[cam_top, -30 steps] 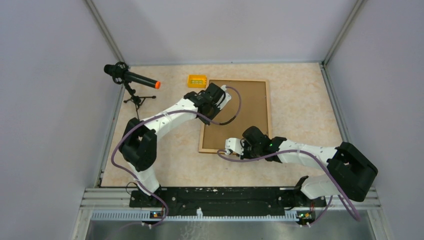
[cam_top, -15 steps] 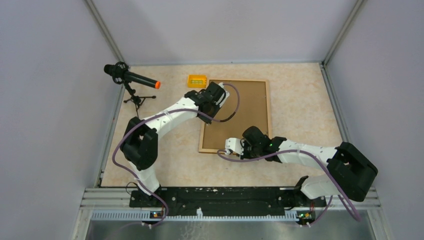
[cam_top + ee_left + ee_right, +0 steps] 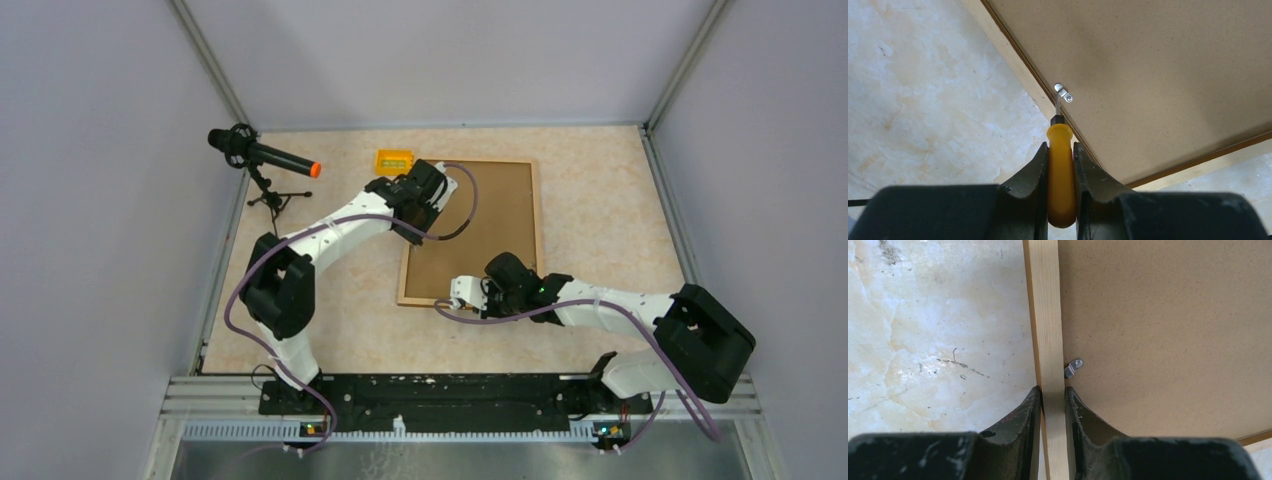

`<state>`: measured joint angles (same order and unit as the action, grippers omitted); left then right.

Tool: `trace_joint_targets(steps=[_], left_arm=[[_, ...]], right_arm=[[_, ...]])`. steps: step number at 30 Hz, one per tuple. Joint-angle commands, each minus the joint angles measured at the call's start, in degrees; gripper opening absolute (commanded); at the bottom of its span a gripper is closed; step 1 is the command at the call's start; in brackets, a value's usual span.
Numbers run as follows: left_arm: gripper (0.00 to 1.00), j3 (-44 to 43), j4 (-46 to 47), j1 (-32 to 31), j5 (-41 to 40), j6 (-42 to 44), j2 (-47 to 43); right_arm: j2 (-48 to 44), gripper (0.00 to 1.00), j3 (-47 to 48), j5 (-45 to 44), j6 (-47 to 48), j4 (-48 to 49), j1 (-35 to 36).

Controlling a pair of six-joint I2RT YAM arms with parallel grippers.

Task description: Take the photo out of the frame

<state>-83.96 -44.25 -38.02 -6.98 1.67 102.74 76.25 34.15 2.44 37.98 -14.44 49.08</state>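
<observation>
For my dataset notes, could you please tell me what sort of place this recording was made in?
Probably a lab recording booth for robot trials rather than a home or workshop: plain grey walls enclose a single marble-patterned table, and a microphone stands on a small tripod at its left edge.

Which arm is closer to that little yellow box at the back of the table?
Left. The left gripper, holding a screwdriver, works at the frame's far left edge, close to the yellow box. The right gripper clamps the frame's near edge, farther away.
</observation>
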Motion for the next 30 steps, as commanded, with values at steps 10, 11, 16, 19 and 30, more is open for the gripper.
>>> trace_joint_targets(steps=[10, 11, 16, 19, 30], left_arm=[[0.00, 0.8, 1.3, -1.2, 12.8, 0.1, -0.6], [0.00, 0.5, 1.3, -1.2, 12.2, 0.3, -0.9], [0.00, -2.7, 0.2, 1.7, 12.7, 2.6, -1.9], [0.00, -4.5, -0.2, 5.5, 17.2, 5.4, -2.7], [0.00, -11.5, 0.1, 11.1, 19.2, 12.9, -2.2]], right_arm=[[2.5, 0.16, -0.6, -1.0, 0.1, -1.0, 0.5], [2.4, 0.17, -0.6, -1.0, 0.1, -1.2, 0.5], [0.4, 0.36, 0.3, -0.6, -0.5, -2.0, 0.4], [-1.7, 0.54, 2.6, -0.2, -0.6, -3.7, 0.3], [-4.2, 0.82, 18.5, 17.6, -12.8, -9.7, -21.1]])
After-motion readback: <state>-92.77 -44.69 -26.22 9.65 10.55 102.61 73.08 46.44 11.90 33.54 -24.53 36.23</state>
